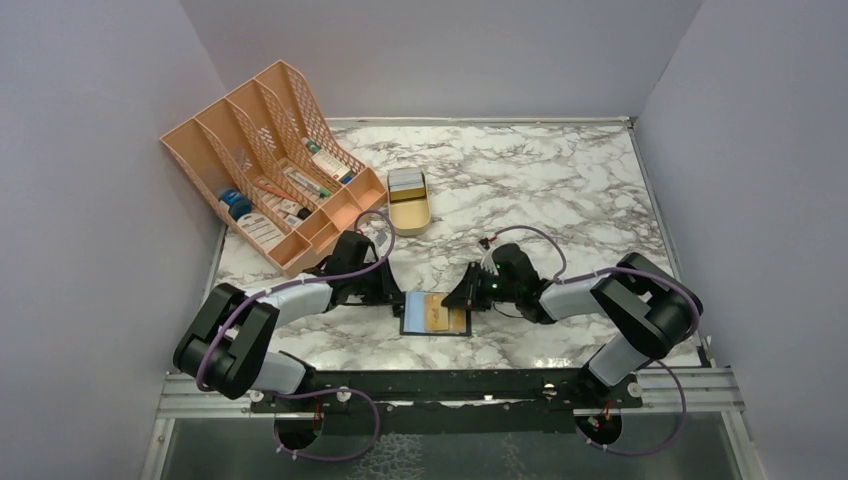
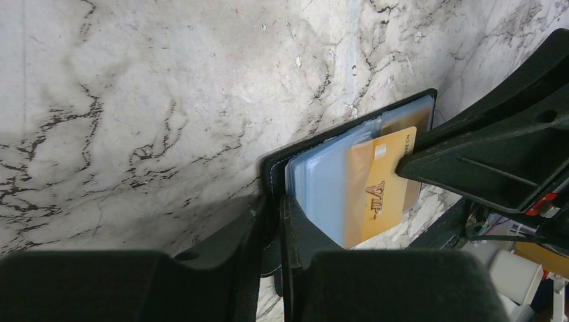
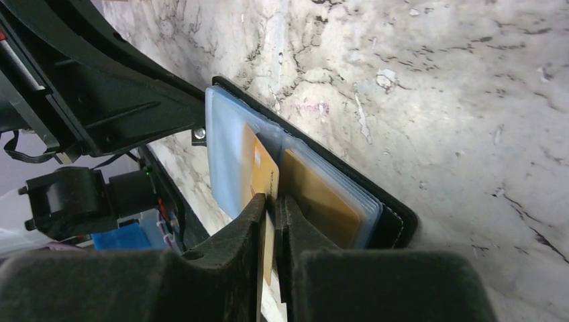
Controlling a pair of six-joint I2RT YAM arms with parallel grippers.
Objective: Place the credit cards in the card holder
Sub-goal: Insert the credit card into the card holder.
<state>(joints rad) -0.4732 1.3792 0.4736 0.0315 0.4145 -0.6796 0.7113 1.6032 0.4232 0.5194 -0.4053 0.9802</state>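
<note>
Right gripper (image 3: 270, 201) is pinched nearly closed on the near edge of a gold card (image 3: 263, 168), whose far end sits inside a blue sleeve of the holder (image 1: 420, 315). Left gripper (image 2: 274, 209) clamps the holder's black cover edge from 9 o'clock. The holder lies open at the table's (image 1: 560, 190) 6 o'clock, hemmed in by both arms. Bare marble runs from 12 to 3. The tin (image 1: 408, 210) sits at 11, contents unclear. Fingers hide the card's gripped end.

One card holder (image 1: 412, 312), two gold cards (image 3: 264, 176), one tin (image 1: 408, 213), one organiser (image 1: 335, 215)
</note>
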